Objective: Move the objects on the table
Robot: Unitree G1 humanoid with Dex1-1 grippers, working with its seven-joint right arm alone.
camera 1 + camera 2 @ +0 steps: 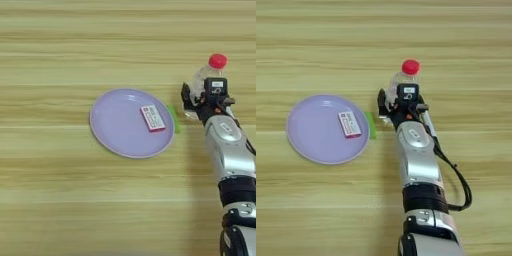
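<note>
Showing beside the forearm (417, 155) in the right eye view, the arm's black cable.

Bright even light, soft focus (edges hazy), faint shadow beside arm (417, 155)

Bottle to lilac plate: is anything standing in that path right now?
Yes. A small green block lies against the plate's right rim, between it and the bottle. The red-and-white box already rests on the plate's right side.

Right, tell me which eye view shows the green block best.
The right eye view: the green block shows as a fuller strip beside the lilac plate. The left eye view shows a thinner sliver at the plate's rim.
</note>
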